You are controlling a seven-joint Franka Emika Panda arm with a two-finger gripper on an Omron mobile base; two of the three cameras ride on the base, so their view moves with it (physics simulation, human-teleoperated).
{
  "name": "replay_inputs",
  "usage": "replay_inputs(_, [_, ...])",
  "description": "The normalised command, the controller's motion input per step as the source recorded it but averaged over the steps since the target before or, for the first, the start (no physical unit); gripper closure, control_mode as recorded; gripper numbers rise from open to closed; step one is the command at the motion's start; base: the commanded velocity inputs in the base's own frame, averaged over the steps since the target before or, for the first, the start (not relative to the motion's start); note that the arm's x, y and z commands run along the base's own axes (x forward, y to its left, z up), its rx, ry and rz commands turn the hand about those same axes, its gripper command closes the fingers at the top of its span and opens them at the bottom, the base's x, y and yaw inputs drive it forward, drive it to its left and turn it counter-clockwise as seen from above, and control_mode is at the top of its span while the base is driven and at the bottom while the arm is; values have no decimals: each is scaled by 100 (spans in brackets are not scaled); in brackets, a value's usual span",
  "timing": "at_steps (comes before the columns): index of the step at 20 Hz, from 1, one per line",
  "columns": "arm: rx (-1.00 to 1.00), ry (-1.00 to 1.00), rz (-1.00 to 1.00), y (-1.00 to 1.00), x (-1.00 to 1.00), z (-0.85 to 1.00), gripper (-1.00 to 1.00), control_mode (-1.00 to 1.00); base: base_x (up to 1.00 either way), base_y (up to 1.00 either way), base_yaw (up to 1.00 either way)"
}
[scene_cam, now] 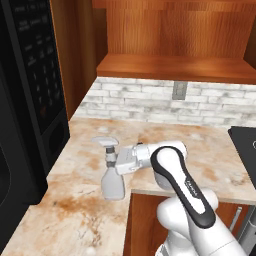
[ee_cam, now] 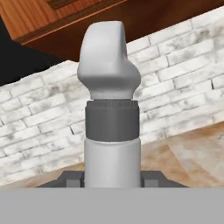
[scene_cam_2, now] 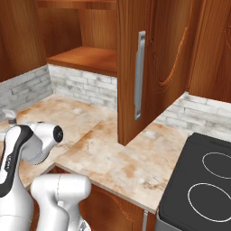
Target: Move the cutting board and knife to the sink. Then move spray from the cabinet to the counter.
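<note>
held upright above the blotchy beige counter under the open cabinet, the spray sits clamped at its neck by the gripper, brick backsplash behind.

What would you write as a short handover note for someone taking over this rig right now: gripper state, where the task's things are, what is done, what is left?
Gripper: shut on the spray, gripping its neck.
Spray: upright, base above the counter near its front edge, below the open cabinet.
Done: spray is out of the cabinet and over the counter.
Left: lower the spray onto the counter, then release and back the arm away.
Cutting board, knife, sink: cannot be judged from these views.
</note>
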Motion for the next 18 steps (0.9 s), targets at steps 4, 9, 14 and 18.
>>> replay_inputs(4, [0, 0, 4, 11, -1, -31, 100, -100, 0, 0, 0])
replay_inputs(9, [1, 0, 4, 7, 0, -28, 100, -100, 0, 0, 0])
replay_inputs(14, [2, -6, 4, 1, -6, -21, 100, -100, 0, 0, 0])
replay_inputs(18, [4, -10, 3, 1, -5, -26, 100, -100, 0, 0, 0])
